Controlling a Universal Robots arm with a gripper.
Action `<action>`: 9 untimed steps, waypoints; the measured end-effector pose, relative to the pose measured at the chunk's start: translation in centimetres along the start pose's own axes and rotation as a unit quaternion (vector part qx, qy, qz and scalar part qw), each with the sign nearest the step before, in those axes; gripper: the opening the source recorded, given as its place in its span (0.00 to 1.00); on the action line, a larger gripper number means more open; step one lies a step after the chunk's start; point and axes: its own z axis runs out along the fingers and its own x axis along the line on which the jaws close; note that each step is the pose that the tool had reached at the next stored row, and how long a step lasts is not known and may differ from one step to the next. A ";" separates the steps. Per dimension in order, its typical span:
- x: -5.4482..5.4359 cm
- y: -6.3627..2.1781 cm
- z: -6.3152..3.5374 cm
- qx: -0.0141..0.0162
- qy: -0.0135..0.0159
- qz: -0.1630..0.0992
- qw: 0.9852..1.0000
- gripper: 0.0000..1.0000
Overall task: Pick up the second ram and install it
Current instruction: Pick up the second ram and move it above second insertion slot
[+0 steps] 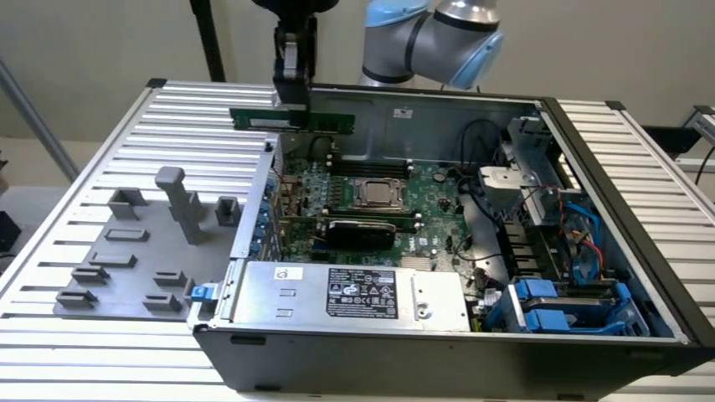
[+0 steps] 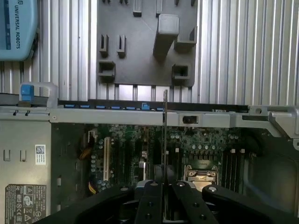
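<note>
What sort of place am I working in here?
Likely a robotics lab bench for PC assembly: an open computer case lies on a ribbed metal table, a grey fixture plate sits beside it, and the gripper holds the second ram above the case.

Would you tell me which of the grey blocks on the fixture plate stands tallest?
The slim upright post, which rises well above the rest; the other blocks on the plate are all much lower and squatter.

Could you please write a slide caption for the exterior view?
The hand, shut on the second ram, holds it above the open computer case.
</note>
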 end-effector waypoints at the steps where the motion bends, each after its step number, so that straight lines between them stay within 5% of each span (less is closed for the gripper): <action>1: -0.1 -0.36 -0.01 0.000 0.000 0.000 1.000 0.14; 9: -0.6 -3.40 -0.05 0.000 -0.003 0.000 1.000 0.14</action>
